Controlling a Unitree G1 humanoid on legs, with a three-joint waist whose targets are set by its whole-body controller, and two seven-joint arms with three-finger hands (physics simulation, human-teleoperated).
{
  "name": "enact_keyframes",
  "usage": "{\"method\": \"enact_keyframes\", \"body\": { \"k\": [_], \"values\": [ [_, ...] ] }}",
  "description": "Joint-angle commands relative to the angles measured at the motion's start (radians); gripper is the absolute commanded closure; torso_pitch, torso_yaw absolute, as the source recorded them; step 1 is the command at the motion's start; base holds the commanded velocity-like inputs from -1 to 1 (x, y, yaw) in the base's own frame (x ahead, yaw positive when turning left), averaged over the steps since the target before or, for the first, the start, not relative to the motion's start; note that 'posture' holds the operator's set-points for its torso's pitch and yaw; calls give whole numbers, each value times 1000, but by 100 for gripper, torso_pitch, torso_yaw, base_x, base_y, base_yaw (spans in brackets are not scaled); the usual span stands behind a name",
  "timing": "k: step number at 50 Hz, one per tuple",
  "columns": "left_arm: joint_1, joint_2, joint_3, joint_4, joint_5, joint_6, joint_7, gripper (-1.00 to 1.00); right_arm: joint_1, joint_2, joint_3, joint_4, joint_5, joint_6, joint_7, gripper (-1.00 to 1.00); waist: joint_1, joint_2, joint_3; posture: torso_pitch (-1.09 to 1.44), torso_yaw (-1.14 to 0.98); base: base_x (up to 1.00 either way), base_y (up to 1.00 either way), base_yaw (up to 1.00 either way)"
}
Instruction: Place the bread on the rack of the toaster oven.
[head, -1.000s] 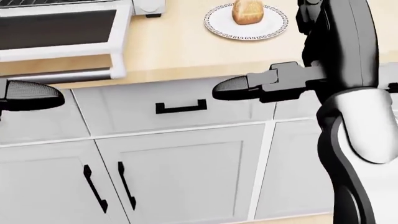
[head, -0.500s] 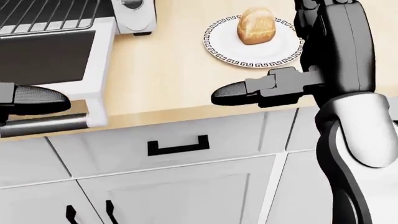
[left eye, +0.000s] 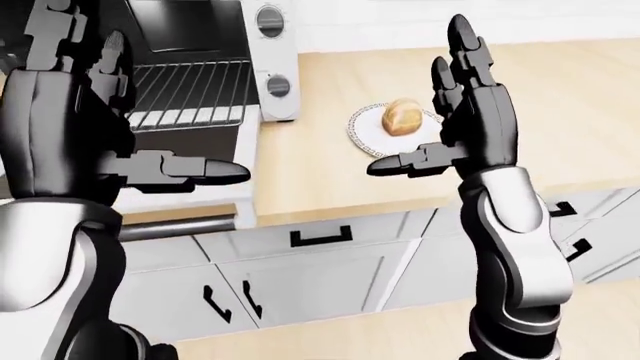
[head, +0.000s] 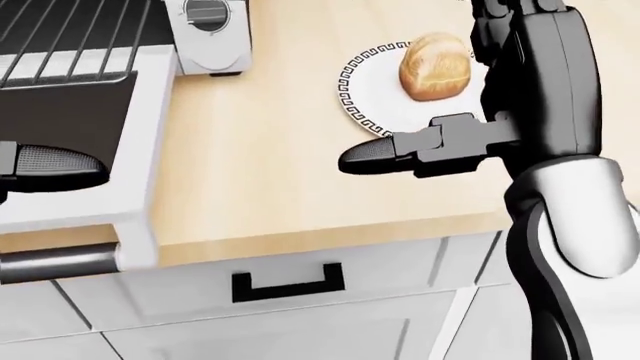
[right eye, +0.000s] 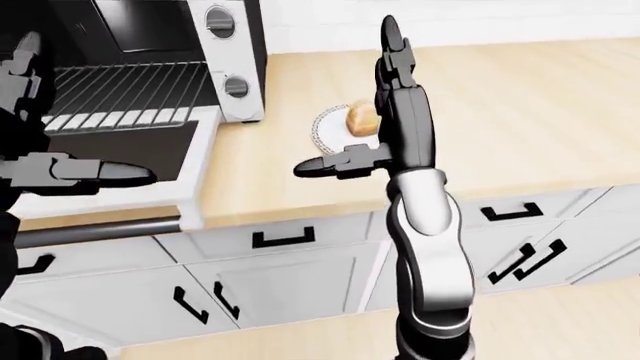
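Note:
A golden bread roll (head: 436, 66) lies on a white plate with a black patterned rim (head: 362, 97) on the wooden counter, upper right in the head view. The white toaster oven (left eye: 272, 67) stands at the left with its door (head: 70, 142) folded down and its wire rack (left eye: 190, 94) showing inside. My right hand (left eye: 455, 105) is open and empty, fingers up, held above the counter just right of the plate. My left hand (left eye: 120, 112) is open and empty, raised in front of the oven opening.
White cabinet drawers and doors with black handles (head: 288, 283) run below the counter's edge. The oven door's metal handle bar (head: 55, 264) juts out past the counter edge at the left. Bare wooden counter (left eye: 560, 112) stretches to the right of the plate.
The whole picture has shifted: the camera has moved closer to the counter, so plate, bread and oven slid down and grew. Both hands hold the same open pose.

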Motion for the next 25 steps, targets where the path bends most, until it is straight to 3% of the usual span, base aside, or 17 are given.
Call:
{"method": "enact_keyframes", "body": {
  "k": [1,2,3,5,10,12,13,17,19,20,25],
  "values": [
    [-32,11,6,-26,1,-27,1,-100,-39,-14,-15,-37,-22,-25,-9,-100,-2,10,-31,0,0,0,0,0],
    [-33,12,7,-29,-1,-24,0,-100,-39,-13,-12,-34,-25,-30,-6,-100,-1,7,-32,0,0,0,0,0],
    [-31,12,8,-30,-1,-23,-1,-100,-38,-14,-10,-34,-31,-31,-3,-100,-1,19,-55,0,0,0,12,0],
    [-32,13,12,-33,-4,-21,-2,-100,-37,-13,-11,-38,-37,-29,0,-100,6,11,-46,0,0,0,19,0],
    [-23,11,12,-35,-6,-27,-3,-100,-30,-7,-17,-46,-37,-32,2,-100,-1,22,-39,0,0,0,22,0],
    [-23,11,7,-32,-3,-30,-1,-100,-25,-7,-18,-49,-37,-33,3,-100,-5,41,-40,0,0,0,23,0],
    [-24,10,4,-30,-1,-31,1,-100,-26,-7,-19,-51,-37,-32,3,-100,-8,66,-42,0,0,0,23,0],
    [-19,5,-6,-23,8,-42,0,-100,-23,-7,-19,-52,-36,-32,3,-100,-6,86,-34,0,0,0,23,0],
    [-17,4,-6,-24,10,-43,-3,-100,-23,-5,-22,-52,-32,-35,2,-100,-2,71,-40,0,0,0,24,0],
    [-16,2,-3,-24,11,-44,-4,-100,-21,-2,-24,-55,-25,-37,-1,-100,1,48,-26,0,0,0,0,0],
    [-10,1,7,-38,10,-37,-11,-100,-11,-3,-25,-63,-5,-37,-13,-100,-5,42,-7,0,0,0,0,0]
  ]
}}
